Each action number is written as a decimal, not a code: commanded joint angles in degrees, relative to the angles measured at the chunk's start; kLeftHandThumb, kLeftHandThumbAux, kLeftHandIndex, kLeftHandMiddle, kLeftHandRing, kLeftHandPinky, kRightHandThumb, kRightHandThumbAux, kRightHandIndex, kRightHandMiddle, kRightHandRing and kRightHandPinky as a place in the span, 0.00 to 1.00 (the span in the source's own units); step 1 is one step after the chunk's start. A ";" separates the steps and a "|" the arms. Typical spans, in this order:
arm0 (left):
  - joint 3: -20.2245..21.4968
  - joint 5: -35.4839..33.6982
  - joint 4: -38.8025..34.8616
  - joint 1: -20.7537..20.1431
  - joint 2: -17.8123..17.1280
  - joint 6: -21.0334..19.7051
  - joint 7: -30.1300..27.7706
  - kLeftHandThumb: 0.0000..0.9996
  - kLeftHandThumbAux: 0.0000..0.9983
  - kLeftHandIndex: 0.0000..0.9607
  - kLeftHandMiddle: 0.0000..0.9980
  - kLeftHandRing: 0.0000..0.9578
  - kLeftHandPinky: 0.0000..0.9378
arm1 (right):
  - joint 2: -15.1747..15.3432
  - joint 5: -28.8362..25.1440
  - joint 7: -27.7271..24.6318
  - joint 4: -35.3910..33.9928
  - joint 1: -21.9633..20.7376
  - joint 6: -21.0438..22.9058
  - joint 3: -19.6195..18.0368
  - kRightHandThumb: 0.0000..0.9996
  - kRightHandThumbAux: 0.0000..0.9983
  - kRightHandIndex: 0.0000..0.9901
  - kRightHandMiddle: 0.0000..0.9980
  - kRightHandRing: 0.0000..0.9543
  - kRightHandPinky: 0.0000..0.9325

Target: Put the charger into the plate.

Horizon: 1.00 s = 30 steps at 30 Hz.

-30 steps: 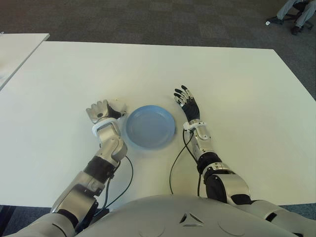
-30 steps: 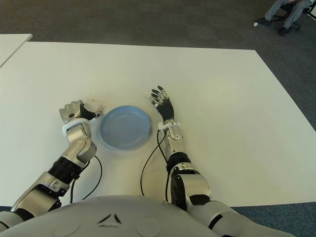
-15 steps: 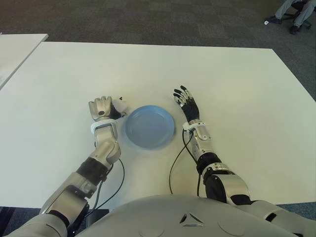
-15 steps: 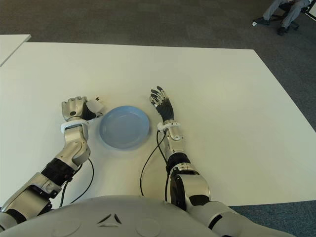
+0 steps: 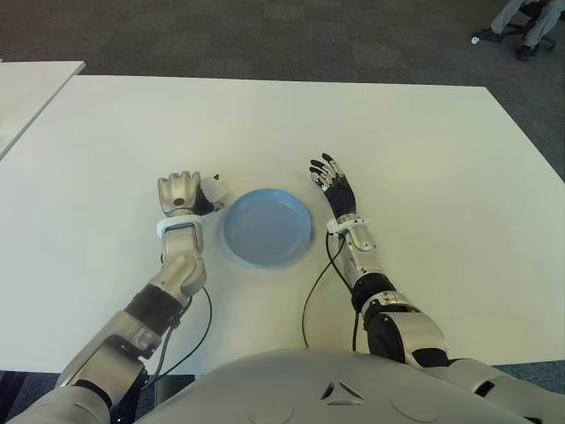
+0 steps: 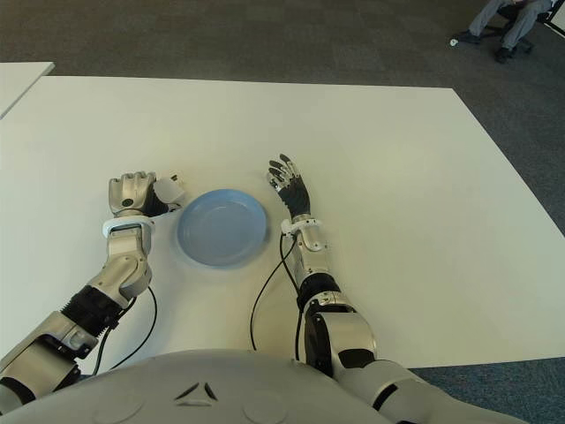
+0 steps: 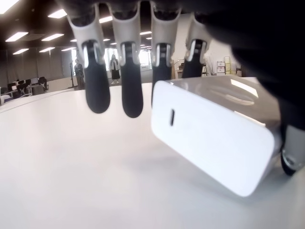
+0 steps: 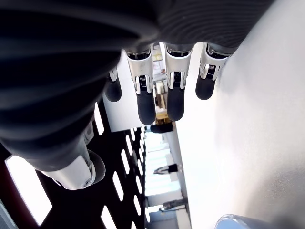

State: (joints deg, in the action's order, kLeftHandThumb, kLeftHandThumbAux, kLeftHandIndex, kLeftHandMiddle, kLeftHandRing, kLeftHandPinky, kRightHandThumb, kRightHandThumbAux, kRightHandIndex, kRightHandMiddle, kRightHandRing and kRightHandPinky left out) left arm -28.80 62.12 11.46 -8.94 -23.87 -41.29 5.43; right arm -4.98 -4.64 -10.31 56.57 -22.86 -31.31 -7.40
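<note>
our left hand (image 5: 183,193) is clamped on the white boxy plastic charger (image 7: 217,143), just left of the round blue plate (image 5: 267,227) near the white table's (image 5: 424,150) middle; our right hand (image 5: 334,186), fingers spread, shows right of the plate.

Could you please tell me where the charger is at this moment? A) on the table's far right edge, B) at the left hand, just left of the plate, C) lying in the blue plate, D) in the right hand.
B: the white charger sits within the left hand, beside the empty blue plate; the right hand is open and empty.
</note>
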 commanded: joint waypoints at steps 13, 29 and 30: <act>2.11 -0.08 -0.91 2.71 -1.05 1.41 -0.49 0.73 0.69 0.46 0.77 0.82 0.85 | 0.61 -0.09 -0.03 1.97 1.67 1.73 0.27 0.03 0.66 0.09 0.22 0.17 0.10; 4.79 3.45 -15.12 2.93 -1.68 -0.68 -5.76 0.73 0.69 0.46 0.74 0.79 0.83 | 0.81 -0.24 -0.15 2.71 1.35 1.82 0.05 0.03 0.65 0.09 0.22 0.17 0.09; 4.83 4.18 -16.81 3.15 -1.49 -0.87 -6.23 0.73 0.69 0.46 0.74 0.79 0.83 | 0.80 -0.21 -0.14 2.72 1.34 1.82 0.08 0.03 0.65 0.09 0.22 0.17 0.09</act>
State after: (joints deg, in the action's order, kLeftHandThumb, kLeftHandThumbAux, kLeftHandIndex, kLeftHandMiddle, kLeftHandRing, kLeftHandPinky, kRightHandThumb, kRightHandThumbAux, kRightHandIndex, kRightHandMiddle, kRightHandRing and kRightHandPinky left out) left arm -24.37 64.49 -2.48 -6.31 -25.55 -41.62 0.97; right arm -4.34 -4.64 -10.57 57.19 -23.23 -31.32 -7.21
